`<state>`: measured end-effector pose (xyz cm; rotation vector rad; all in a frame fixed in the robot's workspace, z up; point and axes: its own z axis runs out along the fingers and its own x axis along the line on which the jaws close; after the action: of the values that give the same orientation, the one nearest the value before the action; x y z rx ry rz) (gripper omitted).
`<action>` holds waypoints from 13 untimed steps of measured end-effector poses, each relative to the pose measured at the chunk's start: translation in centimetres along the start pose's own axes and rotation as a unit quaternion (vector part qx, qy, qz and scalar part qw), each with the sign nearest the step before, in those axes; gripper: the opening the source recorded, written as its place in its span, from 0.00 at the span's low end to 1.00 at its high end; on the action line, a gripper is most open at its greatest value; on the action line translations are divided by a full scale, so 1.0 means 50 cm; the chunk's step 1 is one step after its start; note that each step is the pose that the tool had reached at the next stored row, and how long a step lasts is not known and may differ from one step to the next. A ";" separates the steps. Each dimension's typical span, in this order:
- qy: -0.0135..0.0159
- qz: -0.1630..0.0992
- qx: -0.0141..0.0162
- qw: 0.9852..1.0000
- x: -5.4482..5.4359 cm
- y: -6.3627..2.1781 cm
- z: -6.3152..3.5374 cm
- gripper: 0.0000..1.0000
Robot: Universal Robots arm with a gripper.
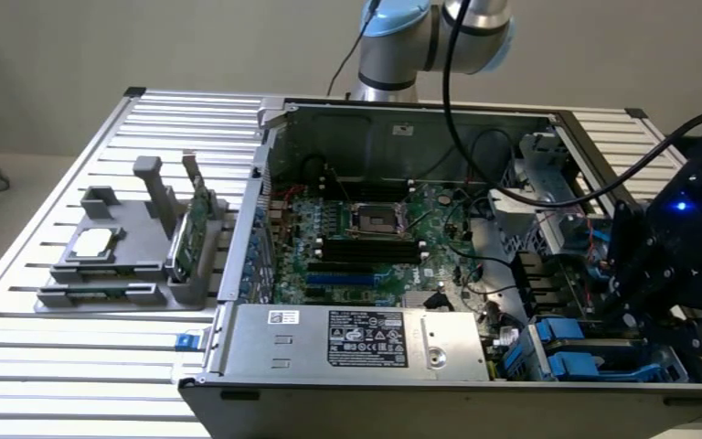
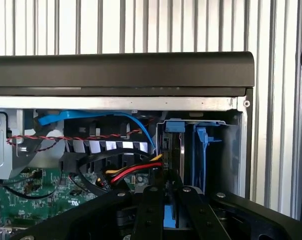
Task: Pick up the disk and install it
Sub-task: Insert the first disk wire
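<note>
Pincer (image 2: 168, 200) is found clamped on the disk (image 2: 174, 127), held edge-on by its blue carrier. The disk is located upright at the bay (image 2: 226, 150) in the case's (image 2: 121, 70) corner, beside the cables (image 2: 136, 170). The edge-on hold is judged to suit the narrow slot.

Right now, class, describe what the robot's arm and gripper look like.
The arm is silver-grey tubing with a light blue joint cap; black cables run from it. The gripper is black, with angular bolted linkage bars and a small blue light on its housing.
</note>
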<state>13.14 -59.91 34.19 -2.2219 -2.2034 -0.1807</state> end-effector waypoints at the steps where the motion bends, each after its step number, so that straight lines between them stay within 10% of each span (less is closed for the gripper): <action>1: -0.001 0.001 0.000 1.000 0.002 0.000 0.000 0.16; 13: -0.019 0.009 -0.001 1.000 0.013 0.003 0.003 0.16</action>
<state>13.31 -59.25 34.12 -2.2645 -2.2027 -0.1410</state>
